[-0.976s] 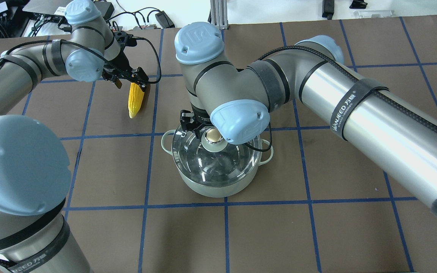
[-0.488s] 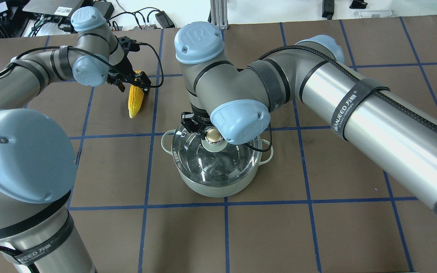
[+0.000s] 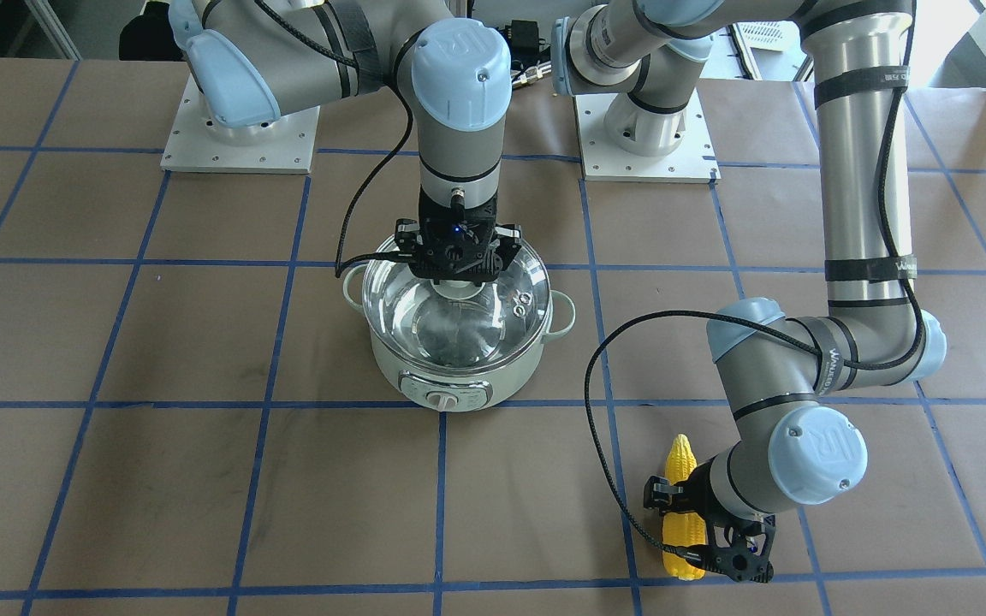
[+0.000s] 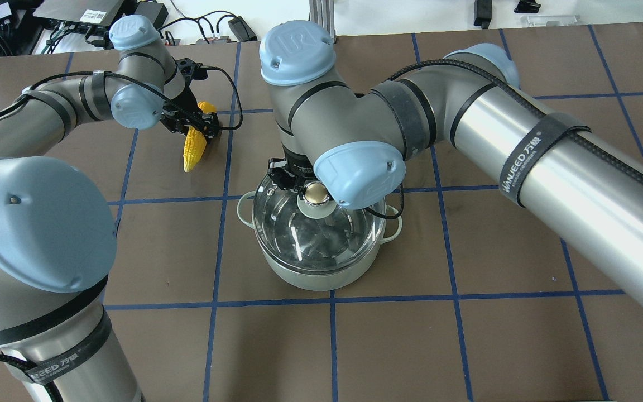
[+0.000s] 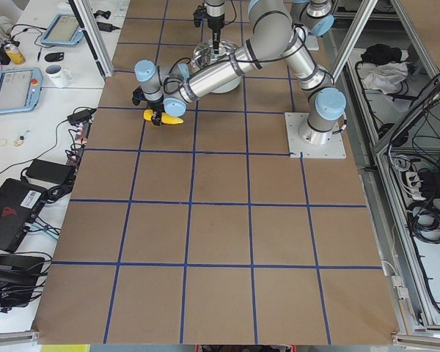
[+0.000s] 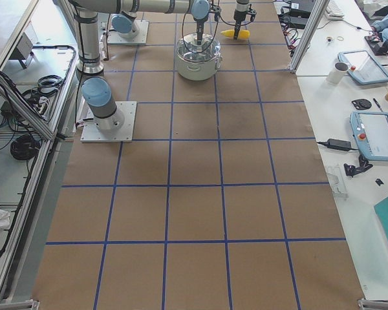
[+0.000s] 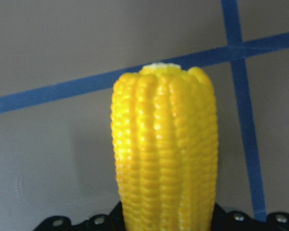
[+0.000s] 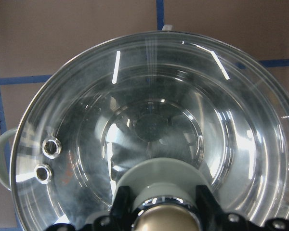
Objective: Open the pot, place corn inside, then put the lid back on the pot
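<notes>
The round mint-green pot (image 4: 316, 279), shiny steel inside, sits under its domed clear glass lid (image 4: 321, 240), whose smooth knob the right gripper (image 3: 457, 275) pinches from above. Well to the pot's left, the knobbly, tapered yellow corn (image 4: 193, 148) is clamped between the left gripper (image 4: 195, 125) fingers.

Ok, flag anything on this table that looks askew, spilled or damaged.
Nothing stands out. The lid sits over the pot with the right gripper closed on its knob; whether it is lifted a little I cannot tell. The corn is whole, held in the left gripper, apart from the pot. No spill or damage shows.
</notes>
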You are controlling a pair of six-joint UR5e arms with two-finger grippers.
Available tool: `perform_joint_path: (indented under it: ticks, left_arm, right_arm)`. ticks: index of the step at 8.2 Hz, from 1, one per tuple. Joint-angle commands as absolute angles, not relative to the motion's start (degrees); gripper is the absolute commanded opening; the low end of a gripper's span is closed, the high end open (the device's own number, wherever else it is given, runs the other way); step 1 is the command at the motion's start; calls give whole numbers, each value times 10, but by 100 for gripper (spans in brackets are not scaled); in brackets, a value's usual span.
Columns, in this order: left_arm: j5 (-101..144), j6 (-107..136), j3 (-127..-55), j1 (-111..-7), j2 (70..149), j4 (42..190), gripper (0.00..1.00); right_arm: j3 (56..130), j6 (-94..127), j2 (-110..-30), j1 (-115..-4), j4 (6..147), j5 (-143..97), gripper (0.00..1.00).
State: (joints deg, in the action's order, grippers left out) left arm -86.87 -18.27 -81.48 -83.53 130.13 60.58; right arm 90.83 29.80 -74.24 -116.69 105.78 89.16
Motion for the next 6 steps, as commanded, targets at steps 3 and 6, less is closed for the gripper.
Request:
perform_joint_path:
  ticks: [3, 6]
  left_arm:
    - [-875, -122, -813, -836, 1226, 685, 0]
    - [-879, -27, -816, -853, 1118, 796, 0]
  right_arm:
    - [902, 225, -868, -1081, 950, 894, 22]
    - [902, 101, -949, -961, 860, 892, 22]
